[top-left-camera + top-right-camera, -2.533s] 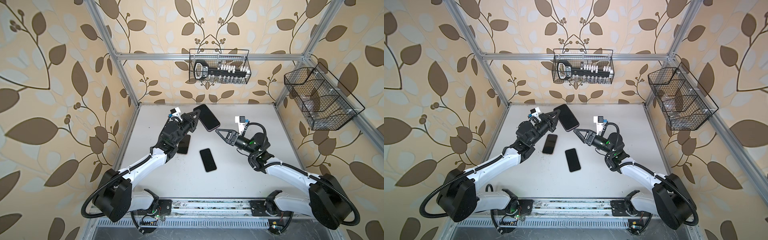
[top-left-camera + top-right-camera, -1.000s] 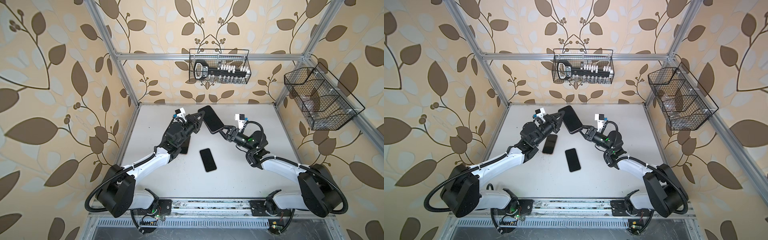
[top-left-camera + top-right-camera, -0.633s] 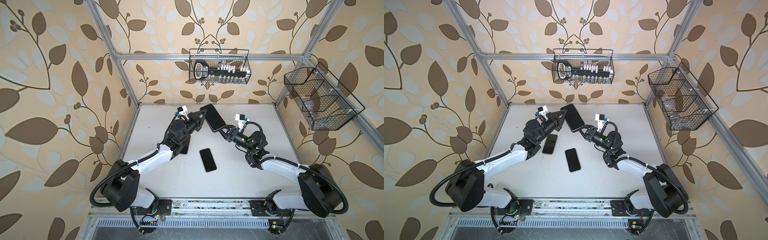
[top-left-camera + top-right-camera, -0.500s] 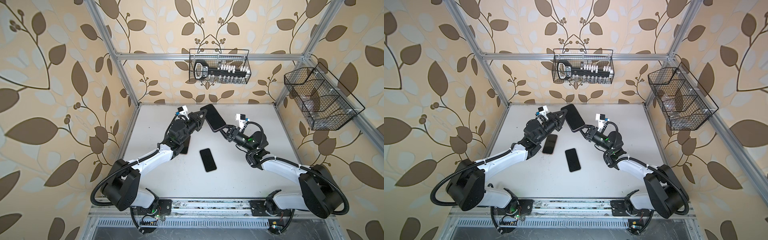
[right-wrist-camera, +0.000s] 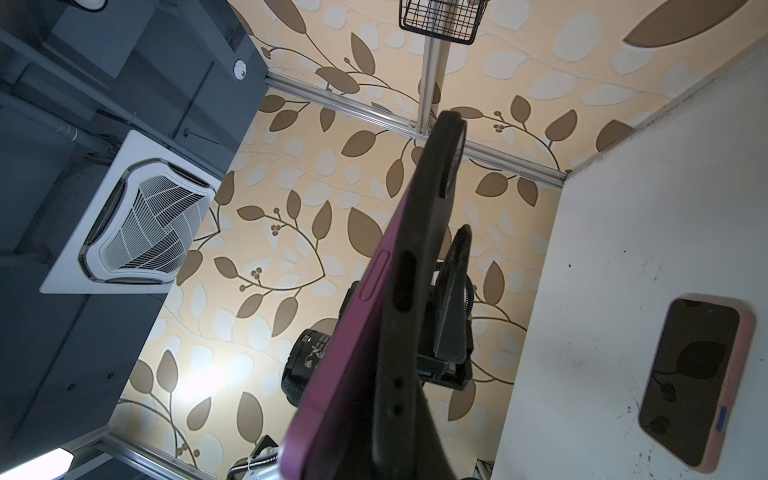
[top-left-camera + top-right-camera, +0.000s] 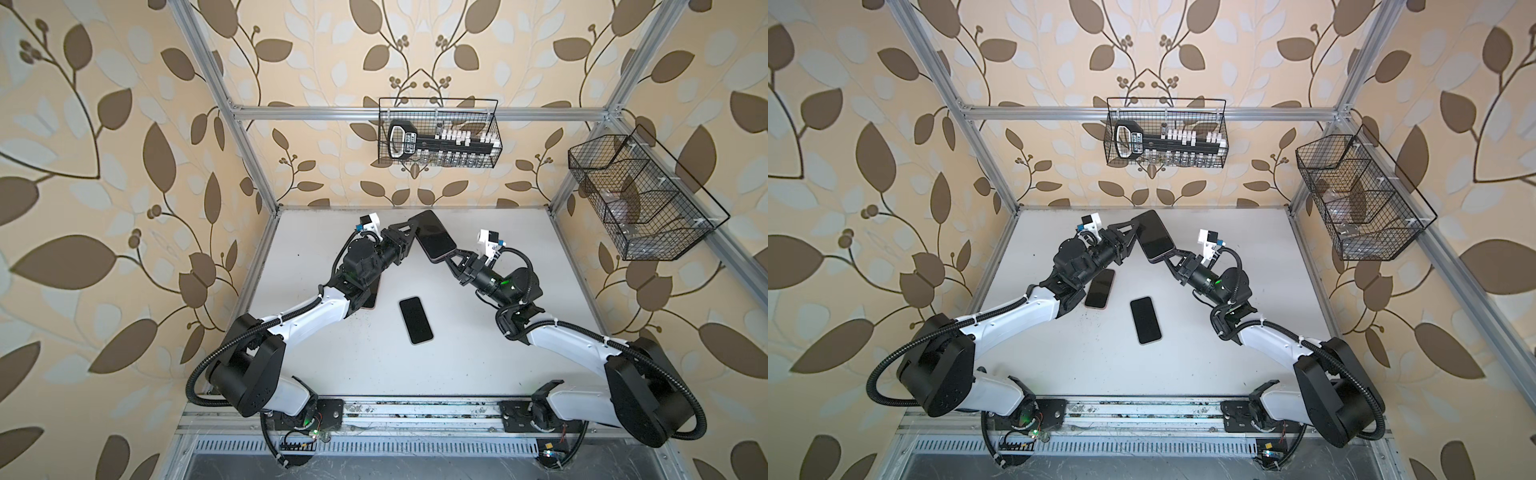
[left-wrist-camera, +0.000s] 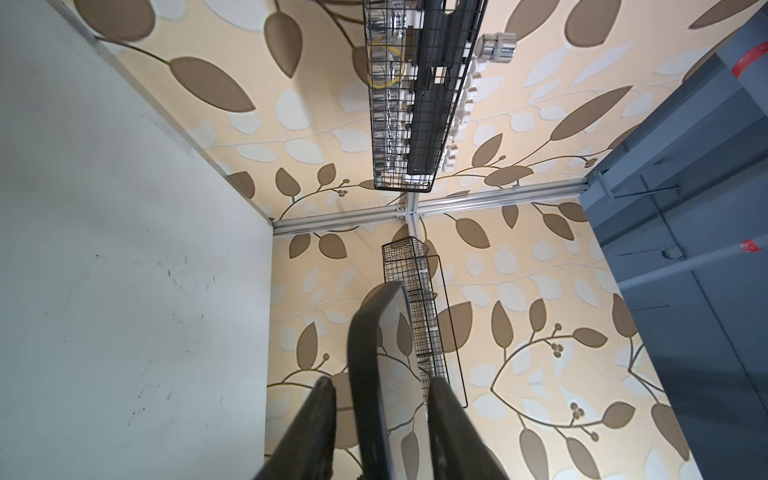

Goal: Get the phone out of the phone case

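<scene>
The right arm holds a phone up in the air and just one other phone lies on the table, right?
No, two other phones lie on the table: a black phone in the middle and a pink-cased phone by the left arm, as a top view shows. The right fingers do hold the raised phone.

Left fingers (image 7: 316, 428) parted, right fingers (image 6: 456, 258) (raised) clamped
</scene>
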Robot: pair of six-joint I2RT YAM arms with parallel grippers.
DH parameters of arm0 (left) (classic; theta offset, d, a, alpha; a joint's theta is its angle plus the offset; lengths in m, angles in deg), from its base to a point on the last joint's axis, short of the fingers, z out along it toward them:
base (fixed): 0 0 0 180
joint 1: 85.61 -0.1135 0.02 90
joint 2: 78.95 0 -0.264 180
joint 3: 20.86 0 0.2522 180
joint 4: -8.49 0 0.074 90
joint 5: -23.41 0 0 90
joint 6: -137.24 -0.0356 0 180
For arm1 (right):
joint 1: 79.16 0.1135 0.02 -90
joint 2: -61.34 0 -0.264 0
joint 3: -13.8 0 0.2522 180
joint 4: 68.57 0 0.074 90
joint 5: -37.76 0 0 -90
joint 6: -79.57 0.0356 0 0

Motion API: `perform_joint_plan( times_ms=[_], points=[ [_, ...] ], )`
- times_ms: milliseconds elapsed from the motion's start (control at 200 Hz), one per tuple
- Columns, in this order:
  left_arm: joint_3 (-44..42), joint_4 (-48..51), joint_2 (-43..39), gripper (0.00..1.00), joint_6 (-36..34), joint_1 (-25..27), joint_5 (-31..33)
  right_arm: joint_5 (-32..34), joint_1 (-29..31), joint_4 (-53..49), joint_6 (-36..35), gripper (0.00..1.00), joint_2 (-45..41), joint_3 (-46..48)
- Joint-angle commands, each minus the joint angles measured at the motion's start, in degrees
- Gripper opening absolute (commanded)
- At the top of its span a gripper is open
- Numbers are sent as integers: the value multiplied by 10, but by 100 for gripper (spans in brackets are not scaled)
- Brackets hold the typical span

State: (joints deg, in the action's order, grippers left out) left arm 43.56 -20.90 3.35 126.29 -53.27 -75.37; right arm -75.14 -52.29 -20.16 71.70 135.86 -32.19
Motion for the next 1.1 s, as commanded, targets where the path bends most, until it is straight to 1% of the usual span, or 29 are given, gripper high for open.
perform_joint_plan(
  times_ms=[0, 30, 85, 115, 240, 315, 430, 525, 610, 715, 850, 965, 1095],
  points=[
    [29, -6, -3, 54, -21, 4, -7, 23, -2, 61, 22, 0, -12, 2],
    [30, 0, -3, 58, -23, 4, -7, 24, -3, 60, 22, 0, -11, 2],
    [31, 10, -6, 62, -29, 5, -8, 26, -4, 60, 22, 0, -6, 1],
    [31, 16, -9, 66, -30, 4, -8, 27, -3, 60, 21, 0, -3, 1],
    [30, 46, -23, 87, -32, 5, -10, 37, -5, 63, 11, 0, 6, -2],
    [26, 89, -41, 98, -26, 5, -5, 45, -5, 59, 0, 0, 10, -5],
    [12, 156, -85, 99, -10, 11, 12, 60, -4, 39, -25, 0, 11, -14],
    [9, 241, -130, 99, 7, 16, 21, 71, -6, 27, -42, 0, 14, -21],
    [11, 294, -162, 99, 26, 21, 14, 76, -6, 19, -53, 0, 20, -27],
    [5, 300, -188, 99, 60, 30, -2, 85, -5, 17, -61, 0, 30, -29],
    [10, 300, -202, 99, 102, 51, 4, 90, -3, 23, -66, 0, 47, -33],
    [32, 316, -200, 99, 108, 75, 17, 96, 4, 23, -73, 0, 58, -38],
    [44, 292, -183, 99, 117, 91, 19, 104, 13, 33, -76, 0, 74, -42]
  ],
)
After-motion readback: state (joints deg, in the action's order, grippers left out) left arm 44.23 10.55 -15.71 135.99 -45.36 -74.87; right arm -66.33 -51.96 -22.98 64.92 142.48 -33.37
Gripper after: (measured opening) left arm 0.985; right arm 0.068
